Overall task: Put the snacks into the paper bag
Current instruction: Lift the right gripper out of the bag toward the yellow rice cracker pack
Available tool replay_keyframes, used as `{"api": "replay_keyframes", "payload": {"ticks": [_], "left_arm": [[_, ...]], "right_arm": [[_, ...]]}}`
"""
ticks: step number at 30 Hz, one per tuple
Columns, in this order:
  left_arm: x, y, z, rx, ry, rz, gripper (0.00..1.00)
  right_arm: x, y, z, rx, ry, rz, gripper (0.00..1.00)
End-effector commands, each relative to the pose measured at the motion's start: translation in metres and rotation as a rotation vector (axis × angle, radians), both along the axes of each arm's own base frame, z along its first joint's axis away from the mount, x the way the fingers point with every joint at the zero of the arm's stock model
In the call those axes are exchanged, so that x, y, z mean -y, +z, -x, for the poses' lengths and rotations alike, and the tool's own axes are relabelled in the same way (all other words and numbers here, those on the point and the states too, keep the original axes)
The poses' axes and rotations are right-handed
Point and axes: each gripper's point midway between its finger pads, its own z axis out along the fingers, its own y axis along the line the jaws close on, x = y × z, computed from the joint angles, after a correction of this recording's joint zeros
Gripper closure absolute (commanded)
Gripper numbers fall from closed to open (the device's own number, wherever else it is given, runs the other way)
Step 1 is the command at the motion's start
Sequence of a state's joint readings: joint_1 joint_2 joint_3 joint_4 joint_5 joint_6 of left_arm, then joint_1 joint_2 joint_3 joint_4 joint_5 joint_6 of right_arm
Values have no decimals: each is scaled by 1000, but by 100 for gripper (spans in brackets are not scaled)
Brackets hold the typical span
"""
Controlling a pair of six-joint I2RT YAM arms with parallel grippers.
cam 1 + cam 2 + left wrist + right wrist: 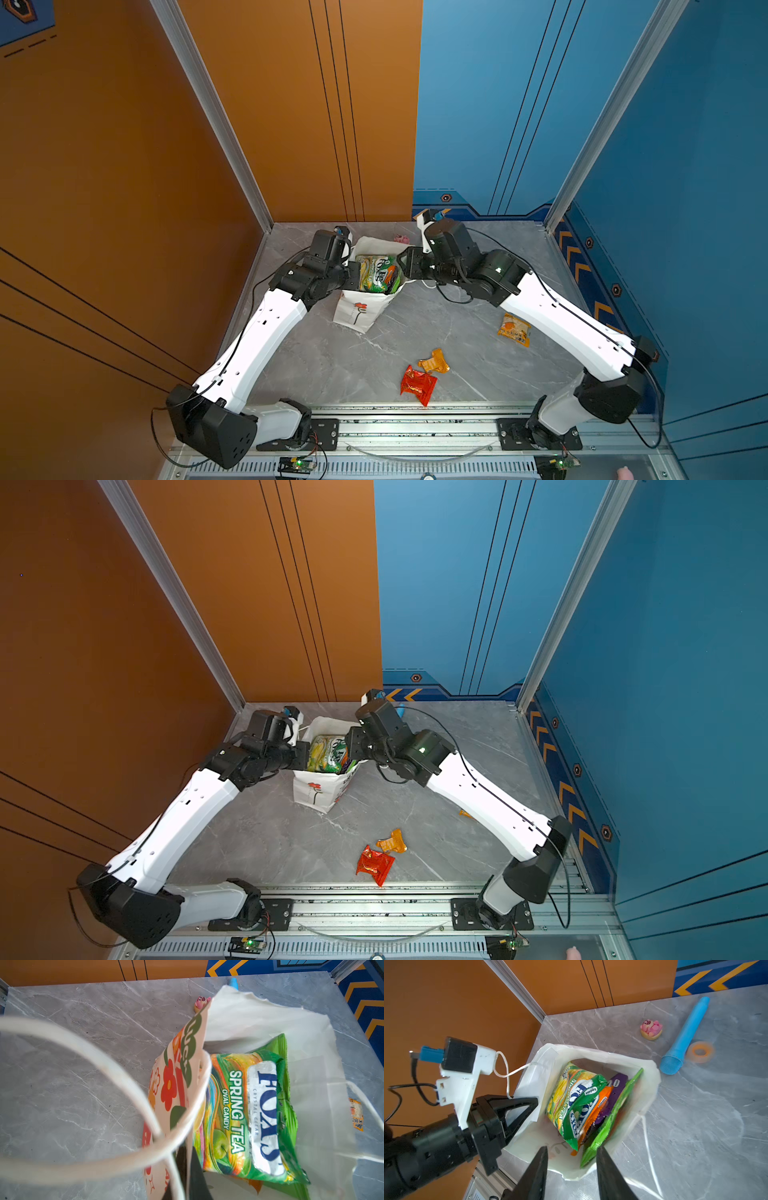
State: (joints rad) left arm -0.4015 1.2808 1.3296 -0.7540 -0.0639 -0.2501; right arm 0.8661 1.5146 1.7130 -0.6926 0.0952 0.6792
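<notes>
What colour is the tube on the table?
The tube is light blue; right wrist view shows it best.

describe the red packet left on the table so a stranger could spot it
On the grey marble table, look to the near edge, just ahead of the metal rail that runs along the front. Two small packets lie side by side there; it is the red packet, shiny and crumpled, nearest the rail, while its neighbour, the orange packet, is smaller and farther back.
</notes>
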Motion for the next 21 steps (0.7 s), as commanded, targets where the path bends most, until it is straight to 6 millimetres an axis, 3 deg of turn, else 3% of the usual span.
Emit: {"api": "replay_keyframes", "payload": {"ticks": [1,5,10,13,21], "left_arm": [[3,22,-6,96,-12,11,100],[1,21,-7,97,-5,-2,100],[1,20,-7,91,-8,3,100],[1,22,-7,92,-8,10,100],[-1,21,-7,90,-2,11,100]], "right_arm": [[36,5,-5,53,-75,5,59],[84,-7,1,51,-157,20,58],[171,-47,11,-1,-348,45,56],[211,-75,20,-55,-445,23,56],[249,-126,28,-169,-541,-36,53]]}}
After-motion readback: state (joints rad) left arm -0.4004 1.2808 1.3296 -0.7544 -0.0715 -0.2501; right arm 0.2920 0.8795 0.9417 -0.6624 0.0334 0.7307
